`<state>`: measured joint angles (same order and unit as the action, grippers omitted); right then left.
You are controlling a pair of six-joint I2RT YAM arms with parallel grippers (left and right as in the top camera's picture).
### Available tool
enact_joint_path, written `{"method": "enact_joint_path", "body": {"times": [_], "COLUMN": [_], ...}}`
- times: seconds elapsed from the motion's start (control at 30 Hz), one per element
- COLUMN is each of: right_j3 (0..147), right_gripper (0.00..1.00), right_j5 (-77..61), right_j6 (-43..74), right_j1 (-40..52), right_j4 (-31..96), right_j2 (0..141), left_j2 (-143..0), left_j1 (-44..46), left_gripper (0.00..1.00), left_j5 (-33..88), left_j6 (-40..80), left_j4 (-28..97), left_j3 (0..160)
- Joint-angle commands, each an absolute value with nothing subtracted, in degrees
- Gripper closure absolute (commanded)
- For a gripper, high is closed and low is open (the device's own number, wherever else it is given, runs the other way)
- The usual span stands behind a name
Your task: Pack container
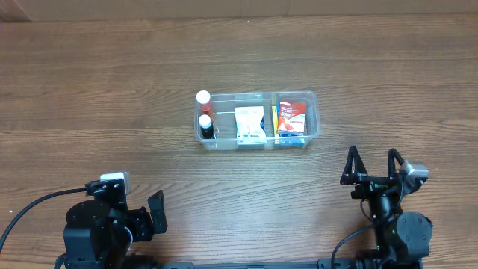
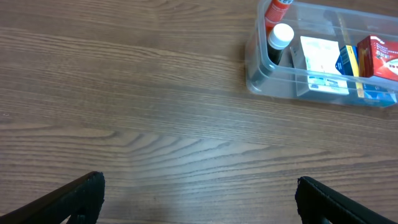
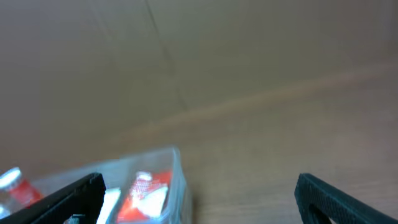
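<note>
container (image 1: pixel 254 94) sits in the middle of the table (image 1: pixel 112 90), bottles (image 1: pixel 205 121) and boxes (image 1: pixel 291 118) inside | left gripper (image 2: pixel 199 186) jaws wide apart, empty, near-left, well apart from it | right gripper (image 1: pixel 371 161) spread open too, empty, near-right, also well clear

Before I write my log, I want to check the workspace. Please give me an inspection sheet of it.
Surface: wooden table, no spill seen.
Job's things: clear container at centre, holding a red bottle, a dark bottle, a white packet and a red box.
Clutter: nothing seen.
Grippers: left claw and right claw both open, empty, apart from the container.
Cables: black cable beside the left arm.
Surroundings: pale strip beyond the far table edge; cannot tell what.
</note>
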<state>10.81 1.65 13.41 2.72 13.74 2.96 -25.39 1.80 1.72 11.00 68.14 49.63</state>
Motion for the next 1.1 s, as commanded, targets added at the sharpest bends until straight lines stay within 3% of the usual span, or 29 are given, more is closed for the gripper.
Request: {"method": "enact_joint_path", "body": {"times": [0.0,0.17,1.07], "right_j3": [6.59,3.01,2.31], "right_gripper": [0.00,0.00,0.00], "right_j5": [1.37,-1.04,-1.41], "right_j6": [11.33,5.45,5.56], "right_j1": [3.01,3.36,3.64], "right_j4": [8.19,7.99,8.71], "right_j2": [0.16,0.16,0.16], "left_j2": [-25.06,-25.06,-25.06], "left_j1": [2.00,2.00,2.00], "left_gripper": [0.00,0.00,0.00], "left_j5": [1.32,1.32,1.32], "left_j6": [12.01,12.01,12.01], "left_j4": [68.07,68.07,68.07], "left_j3": [49.32,49.32,49.32]}}
